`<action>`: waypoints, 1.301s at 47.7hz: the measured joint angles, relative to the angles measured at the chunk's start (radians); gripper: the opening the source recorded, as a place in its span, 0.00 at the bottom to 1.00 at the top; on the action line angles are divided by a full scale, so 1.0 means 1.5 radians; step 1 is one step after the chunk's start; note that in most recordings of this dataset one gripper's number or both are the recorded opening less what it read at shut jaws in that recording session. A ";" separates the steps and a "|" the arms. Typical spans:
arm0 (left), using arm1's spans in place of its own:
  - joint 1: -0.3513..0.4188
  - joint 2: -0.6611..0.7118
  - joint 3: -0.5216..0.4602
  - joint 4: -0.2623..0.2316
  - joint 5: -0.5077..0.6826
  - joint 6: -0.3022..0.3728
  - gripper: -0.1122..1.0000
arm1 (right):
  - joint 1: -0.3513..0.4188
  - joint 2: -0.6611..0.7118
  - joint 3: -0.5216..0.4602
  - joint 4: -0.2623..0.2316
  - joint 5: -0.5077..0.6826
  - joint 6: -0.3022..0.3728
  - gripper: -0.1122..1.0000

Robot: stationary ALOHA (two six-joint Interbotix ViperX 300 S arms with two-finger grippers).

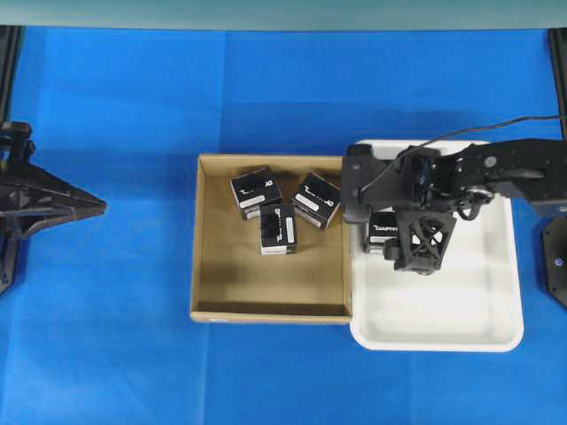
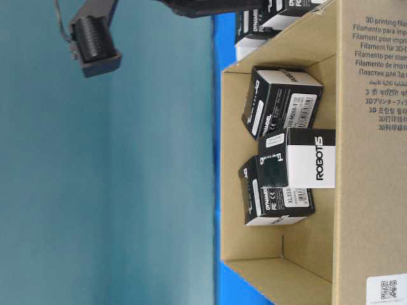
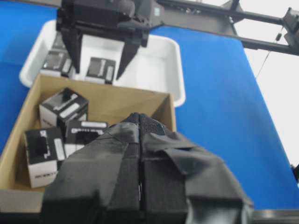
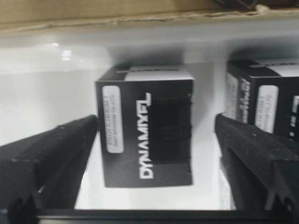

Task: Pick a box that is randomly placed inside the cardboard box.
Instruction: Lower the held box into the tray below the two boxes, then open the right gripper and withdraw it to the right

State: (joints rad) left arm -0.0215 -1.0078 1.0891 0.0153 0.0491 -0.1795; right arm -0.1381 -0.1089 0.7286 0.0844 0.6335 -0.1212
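Blue table cover (image 1: pixel 124 292) carrying one shallow brown cardboard box (image 1: pixel 204 239) at the middle and one white plastic tray (image 1: pixel 461 310) touching its right wall. Cardboard box: three small black cartons with white labels, clustered in the far half toward the far right corner; first carton (image 1: pixel 256 191) near the far wall, second carton (image 1: pixel 317 199) just beside the right wall, third carton (image 1: pixel 277 228) in front of and touching the other two; near half of the floor bare. In the table-level view the same three cartons show packed together, one bearing the word ROBOTIS (image 2: pixel 305 166). Tray: at least two more black cartons at its far left corner; one box (image 4: pixel 149 130), lettered DYNAMIXEL, stands upright on the tray floor, and a neighbouring carton (image 4: pixel 261 102) sits beside it, apart. Right gripper (image 1: pixel 383 232): hangs over the tray's far left corner, fingers spread wide, one on either side of the DYNAMIXEL box with clear gaps on both sides, touching nothing. Right finger pad (image 4: pixel 51 154) is black and foam-faced. Left gripper (image 3: pixel 140 154): fingers pressed together with nothing between them, hanging to the left of the cardboard box and pointing across it toward the tray; in the overhead view the left arm (image 1: pixel 44 204) sits at the left edge of the table
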 measured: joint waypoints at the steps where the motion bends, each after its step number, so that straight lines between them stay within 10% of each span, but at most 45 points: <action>1: 0.000 0.000 0.000 0.000 0.000 0.000 0.04 | 0.001 -0.006 -0.003 0.000 0.002 0.005 0.98; 19: 0.000 0.000 0.000 0.000 -0.005 0.000 0.04 | 0.001 -0.196 -0.037 0.001 0.021 0.033 0.98; 62: 0.000 0.007 -0.001 -0.001 -0.003 -0.002 0.04 | 0.011 -0.611 0.170 0.001 -0.086 0.055 0.98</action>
State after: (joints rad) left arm -0.0215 -0.9971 1.0876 0.0138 0.0445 -0.1825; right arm -0.1212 -1.0247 0.9833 0.0859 0.5047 -0.0383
